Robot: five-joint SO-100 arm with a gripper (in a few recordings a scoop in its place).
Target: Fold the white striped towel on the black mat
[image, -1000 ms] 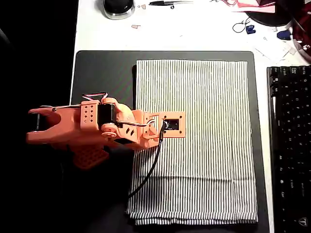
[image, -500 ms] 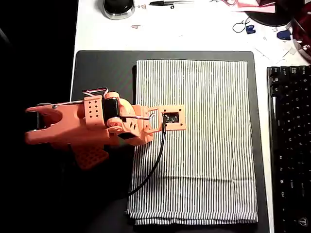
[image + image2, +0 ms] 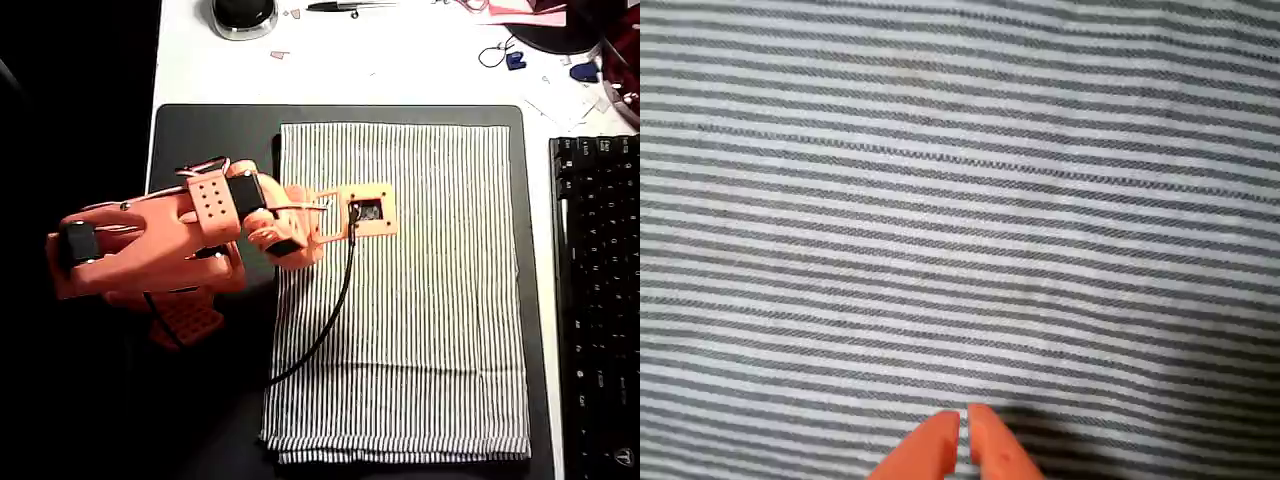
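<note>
The white striped towel (image 3: 430, 300) lies flat on the black mat (image 3: 210, 140), covering its middle and right part; a second layer of cloth peeks out along its bottom edge. My orange arm (image 3: 150, 245) reaches in from the left, its wrist over the towel's left edge, about a third of the way down. In the wrist view the towel (image 3: 960, 200) fills the picture, and my gripper (image 3: 962, 440) shows at the bottom edge. Its two orange fingertips (image 3: 990, 450) are pressed almost together just above the cloth, with nothing visible between them.
A black keyboard (image 3: 595, 300) runs along the right edge beside the mat. On the white desk above the mat are a round dark object (image 3: 243, 14), a pen (image 3: 350, 6) and small clutter at the top right. A black cable (image 3: 320, 330) trails across the towel's left side.
The wrist has swung up the picture and slightly right along the towel's left side, and the arm has tilted. The towel has not moved.
</note>
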